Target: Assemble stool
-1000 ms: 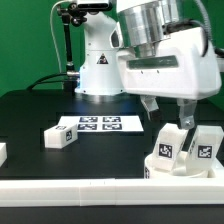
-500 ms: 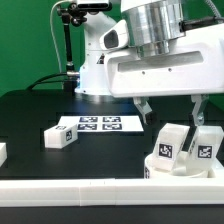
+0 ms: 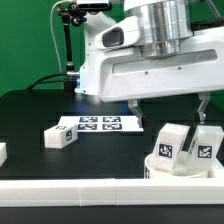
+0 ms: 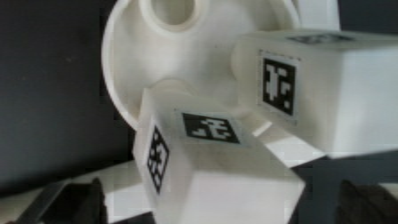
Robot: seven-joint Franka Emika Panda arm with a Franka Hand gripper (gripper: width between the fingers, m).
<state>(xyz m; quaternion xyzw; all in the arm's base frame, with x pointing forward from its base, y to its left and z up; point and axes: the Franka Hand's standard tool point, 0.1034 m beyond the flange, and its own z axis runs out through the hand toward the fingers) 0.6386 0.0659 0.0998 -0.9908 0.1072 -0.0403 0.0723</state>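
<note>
The round white seat (image 3: 172,170) lies at the exterior view's lower right with two tagged white legs standing on it (image 3: 169,144) (image 3: 206,142). My gripper (image 3: 168,108) hangs just above them, jaws spread wide and empty, one finger on each side. A third leg (image 3: 58,137) lies loose on the black table. In the wrist view the seat (image 4: 160,70) with its hole shows below, the two legs (image 4: 299,80) (image 4: 199,150) rise from it, and my gripper (image 4: 214,206) shows only as dark fingertips (image 4: 68,206) at the picture's edge, touching nothing.
The marker board (image 3: 97,124) lies flat mid-table beside the loose leg. A long white rail (image 3: 70,188) runs along the front edge. Another white part (image 3: 2,152) sits at the exterior view's far left. The robot base (image 3: 100,70) stands behind.
The fingers, wide apart a second ago, are still wide apart. The gripper has stayed at the same height. The legs stay standing on the seat.
</note>
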